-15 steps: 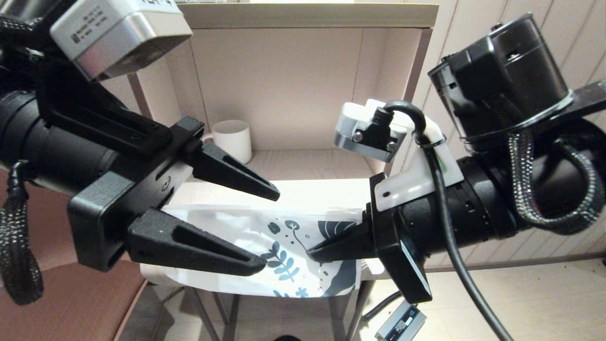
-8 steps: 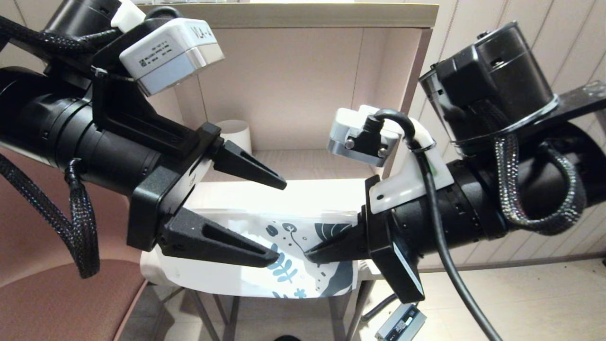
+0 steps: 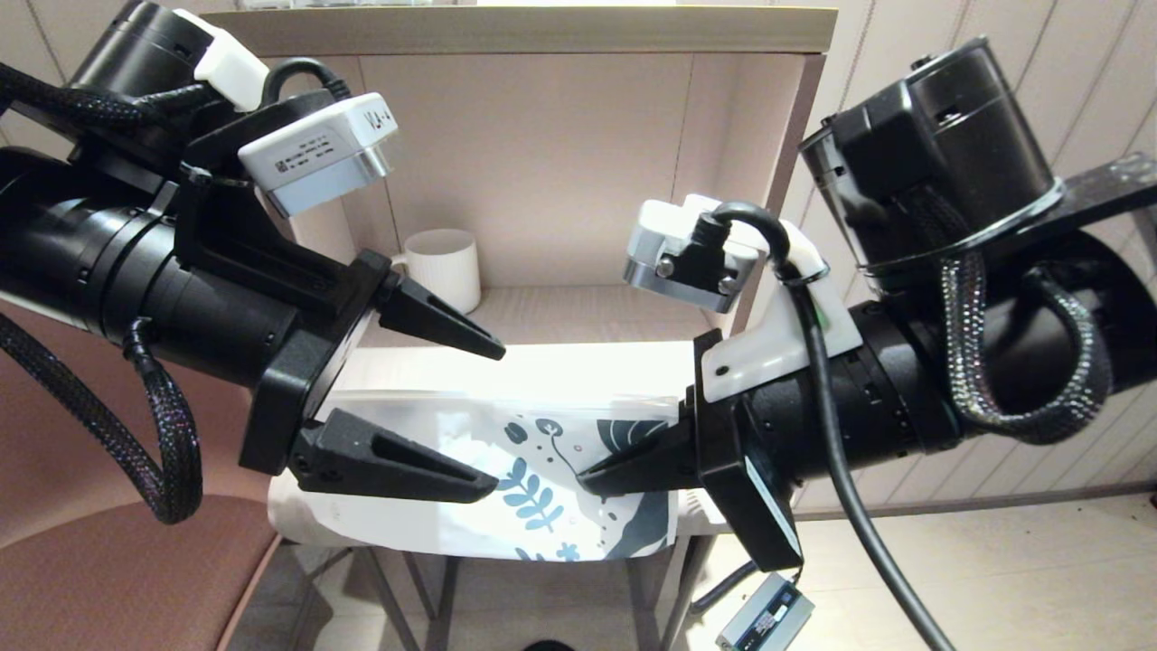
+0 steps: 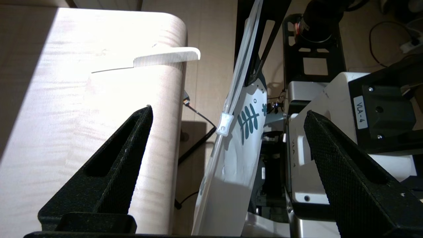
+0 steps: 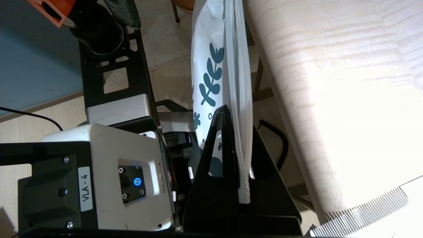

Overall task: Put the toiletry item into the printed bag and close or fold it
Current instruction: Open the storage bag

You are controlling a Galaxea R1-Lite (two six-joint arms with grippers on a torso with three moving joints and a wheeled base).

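Pulled back, the left pincer (image 3: 484,420) hangs spread near the printed bag (image 3: 506,470). Right pincer (image 3: 597,477) pinches that limp, slippery bag's printed end beyond the surface's front edge. Stiff, light comb (image 4: 165,60) overhangs a surface (image 4: 66,115) corner; grip its toothed spine.

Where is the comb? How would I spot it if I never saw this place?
Find the pale wooden table in front of the robot. The comb lies flat on it, its toothed end poking just past the table's edge, apart from the printed bag pinched by the right gripper. It is slim, white, with fine teeth.
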